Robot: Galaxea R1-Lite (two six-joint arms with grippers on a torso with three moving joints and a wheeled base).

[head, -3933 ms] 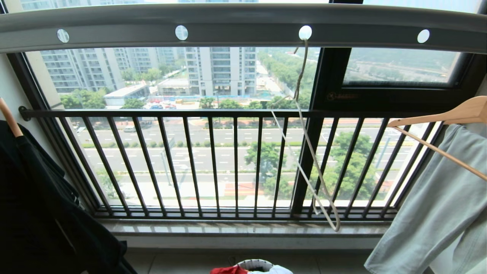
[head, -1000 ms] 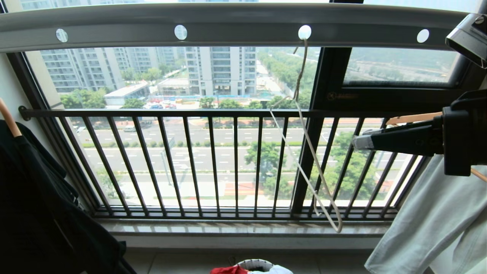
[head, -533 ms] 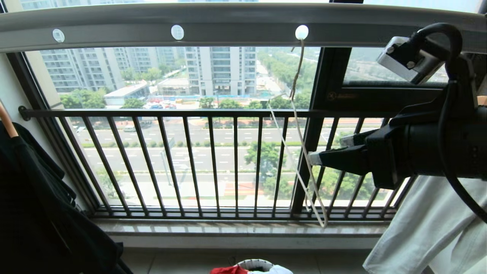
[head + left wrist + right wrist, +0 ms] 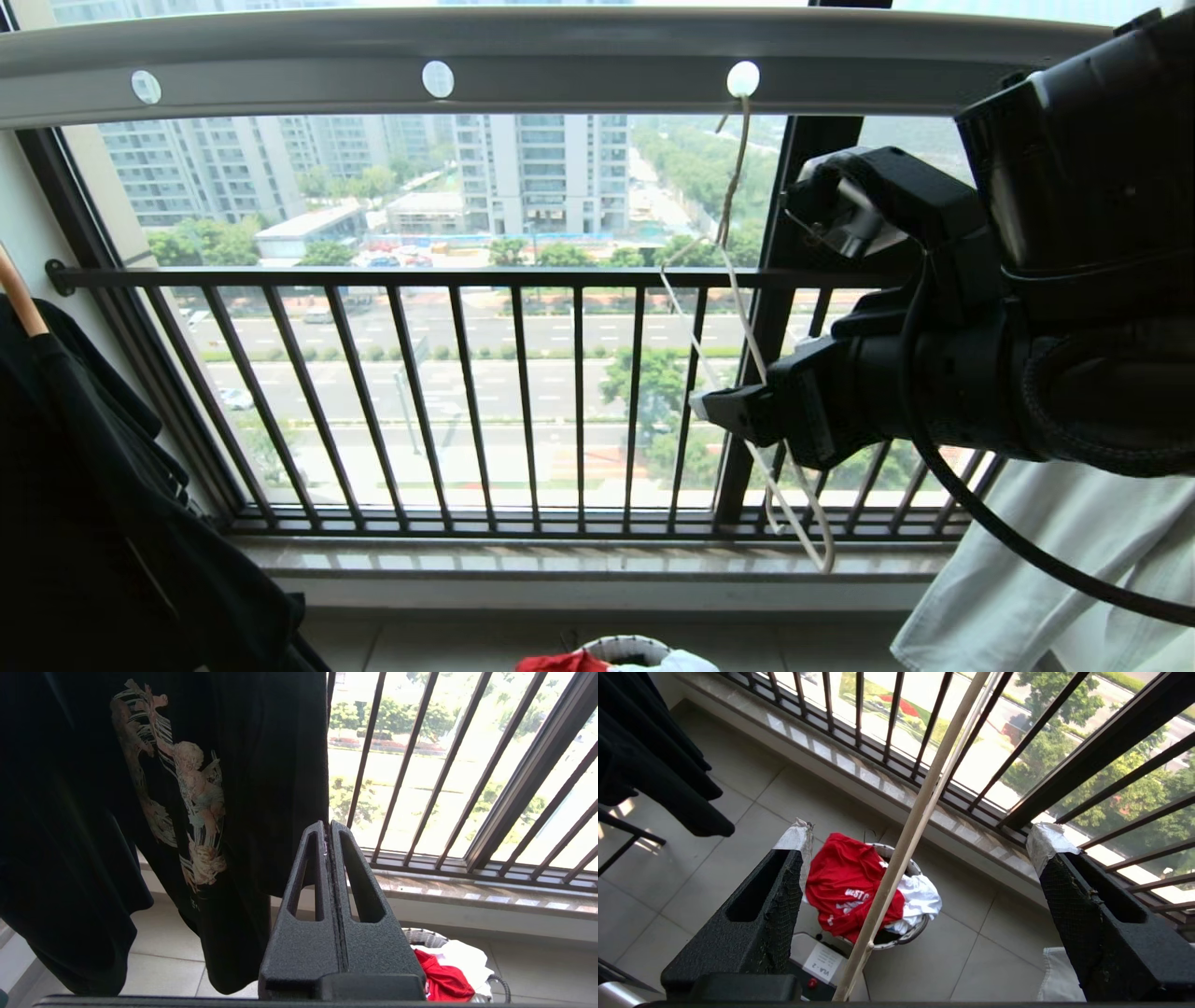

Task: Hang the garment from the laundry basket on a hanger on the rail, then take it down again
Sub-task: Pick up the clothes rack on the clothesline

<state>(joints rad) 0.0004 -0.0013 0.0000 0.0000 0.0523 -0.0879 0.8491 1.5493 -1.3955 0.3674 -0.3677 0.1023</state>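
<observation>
- Balcony nook: pale tiled floor (image 4: 714, 826), a light stone sill under a tall window (image 4: 523, 187) guarded by a black barred railing (image 4: 467, 280). City blocks and a wide road show outside.
- Overhead, the flat grey rail (image 4: 560, 56) spans the head view, its round white holes in a row.
- The white wire hanger (image 4: 742, 308) hangs from one of those holes, tilted, its low end near the sill.
- Right gripper (image 4: 920, 844) reaches in at hanger level; its jaws are spread wide with the hanger's wire running between them, touching neither finger.
- Left gripper (image 4: 328, 830) sits low beside the black printed T-shirt (image 4: 177, 788); jaws pressed together, nothing between them.
- The red garment (image 4: 845, 891) lies draped over the laundry basket (image 4: 910, 928) on the floor below the sill, with white cloth (image 4: 920, 896) beside it in the basket.
- Writing: white lettering "WEST C…" readable on the red shirt, the rest folded under. A small label on a box (image 4: 817, 963) by the basket is too small to read surely.
- Edges: black shirt fills the left side, pale grey-green cloth (image 4: 1027, 579) the right; open floor lies between them.
</observation>
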